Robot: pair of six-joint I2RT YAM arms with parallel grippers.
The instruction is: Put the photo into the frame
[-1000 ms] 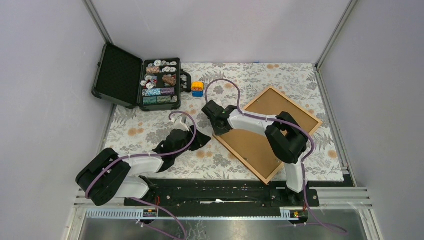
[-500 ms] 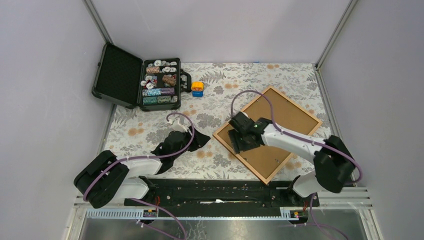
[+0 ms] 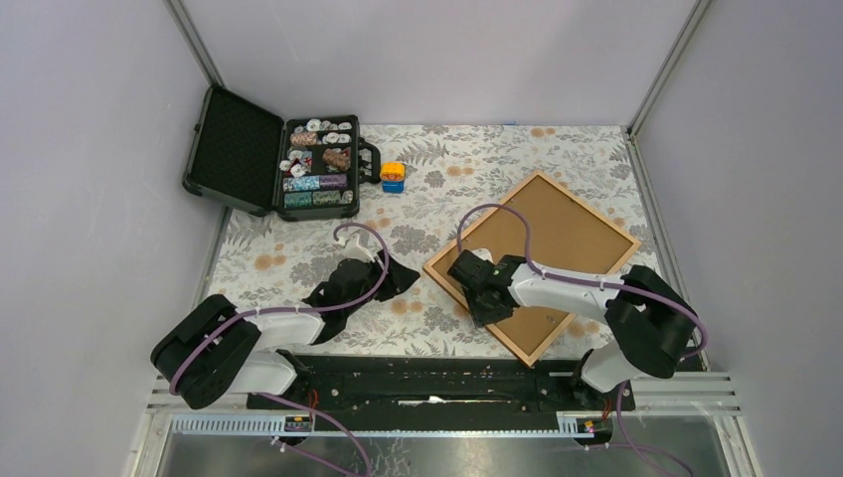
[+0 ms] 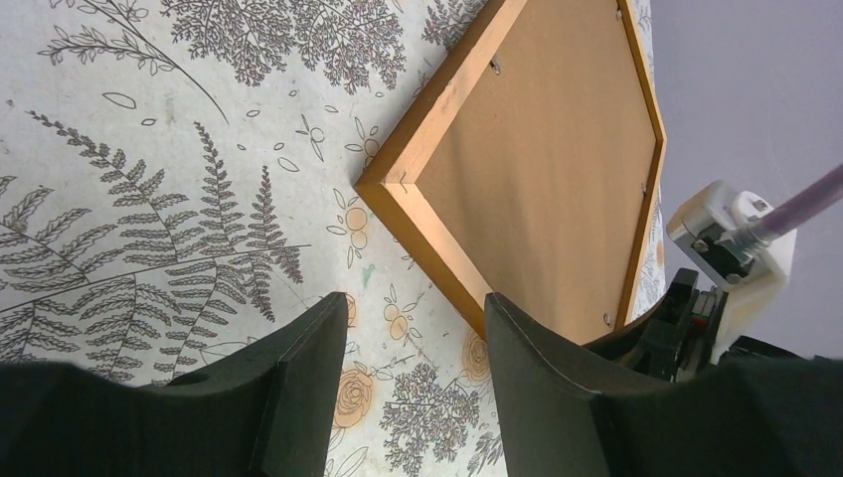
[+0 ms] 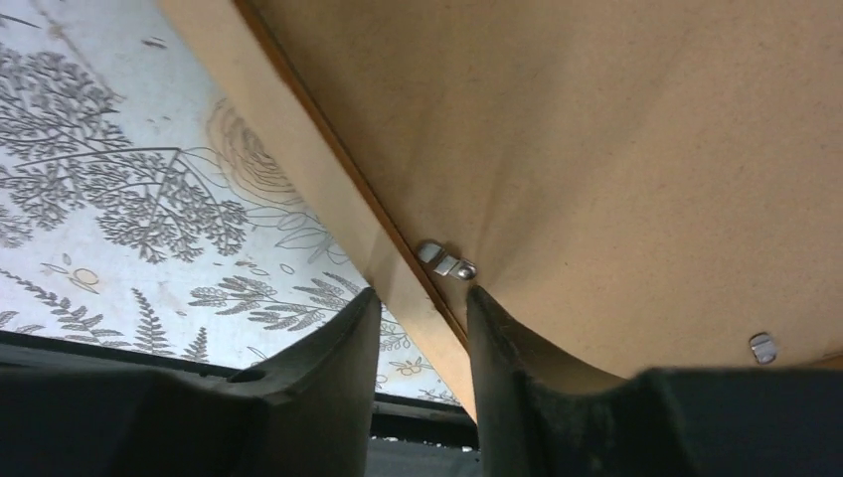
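The frame [image 3: 587,207] lies face down at the right of the table, with the brown backing board [image 3: 557,234] set in it. The photo is not in view. My right gripper [image 3: 484,303] hangs low over the frame's near-left edge. In the right wrist view its jaws [image 5: 422,298] stand slightly apart, straddling the moulding [image 5: 298,129] just below a metal clip [image 5: 445,260]; one fingertip touches the backing board [image 5: 596,129]. My left gripper [image 3: 403,276] is open and empty above the cloth left of the frame; it also shows in the left wrist view [image 4: 413,313], facing the frame's corner [image 4: 437,104].
An open black case [image 3: 239,149] with poker chips [image 3: 320,164] stands at the back left. A small yellow and blue object [image 3: 394,175] sits beside it. Grey walls close in the floral-cloth table on three sides.
My right gripper has moved from the frame's left corner, across the board, down to its near-left edge. The left arm and the frame have not moved.
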